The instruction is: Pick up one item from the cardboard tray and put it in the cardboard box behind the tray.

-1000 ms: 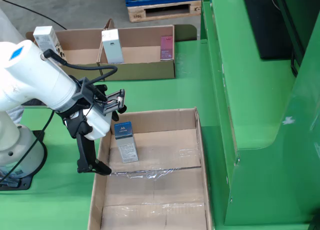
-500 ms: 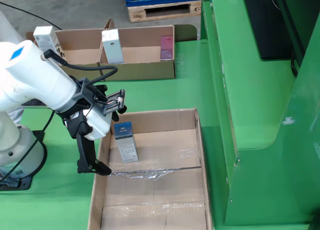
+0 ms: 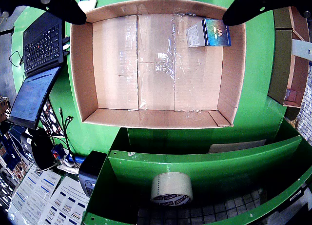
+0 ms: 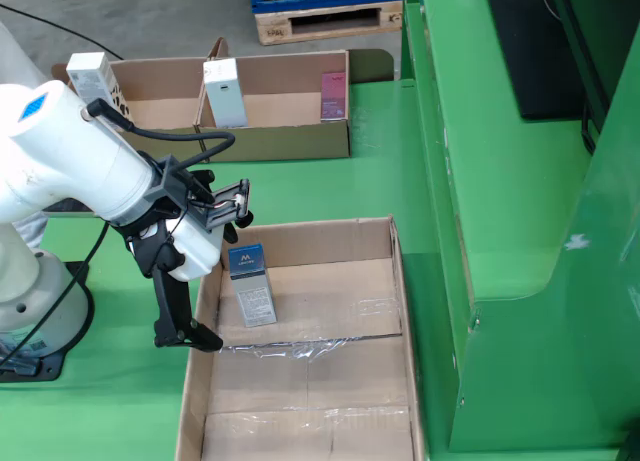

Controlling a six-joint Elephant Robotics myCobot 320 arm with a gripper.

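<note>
A small box with a blue end and grey body (image 4: pixel 251 284) lies in the large cardboard tray (image 4: pixel 396 281), near its far left corner in the fixed view. The wrist view shows that box (image 3: pixel 208 32) at the top right of the tray (image 3: pixel 83 69). My gripper (image 4: pixel 220 271) hangs over the tray's left wall, open wide, nothing between its black fingers (image 4: pixel 180 311). In the wrist view my gripper (image 3: pixel 155 15) shows one finger at each top corner, with the box just beside the right finger (image 3: pixel 253 5). The cardboard box (image 4: pixel 290 141) stands behind the tray.
The back box holds two white cartons (image 4: pixel 225 91) (image 4: pixel 93 78) and a pink item (image 4: pixel 333 94). A green metal frame (image 4: pixel 500 181) runs along the tray's right side. The wrist view shows a laptop (image 3: pixel 41 44) and a tape roll (image 3: pixel 170 188).
</note>
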